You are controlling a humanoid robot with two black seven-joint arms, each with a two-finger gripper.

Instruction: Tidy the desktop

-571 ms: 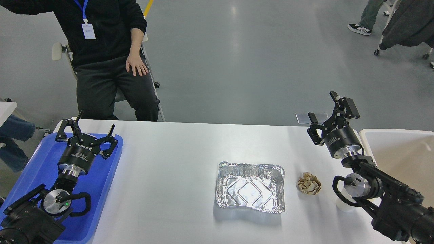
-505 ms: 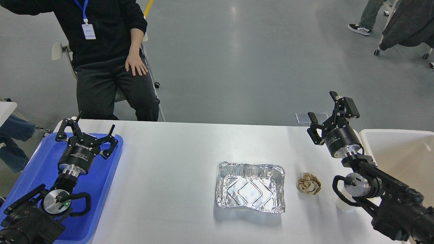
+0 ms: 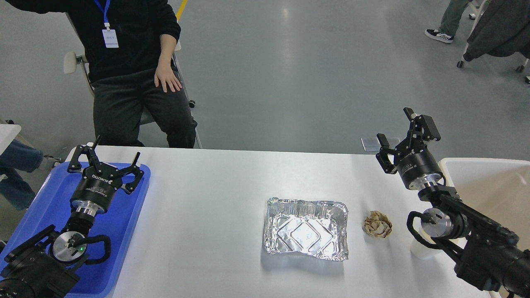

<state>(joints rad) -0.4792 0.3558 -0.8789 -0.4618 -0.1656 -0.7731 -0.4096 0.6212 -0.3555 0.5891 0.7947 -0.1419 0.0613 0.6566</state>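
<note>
Below, the desktop [image 3: 215,207] lies under the left pincer [image 3: 105,159] and right pincer [image 3: 399,132], both spread apart.

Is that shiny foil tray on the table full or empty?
Empty. The foil tray sits open side up on the desktop, and its embossed bottom shows bare, with nothing inside.

Bright, even overhead light, sharp focus; glare on the foil tray [image 3: 305,229], soft shadows beneath it.

"ROBOTIQ" on left gripper [image 3: 106,159] body
</note>
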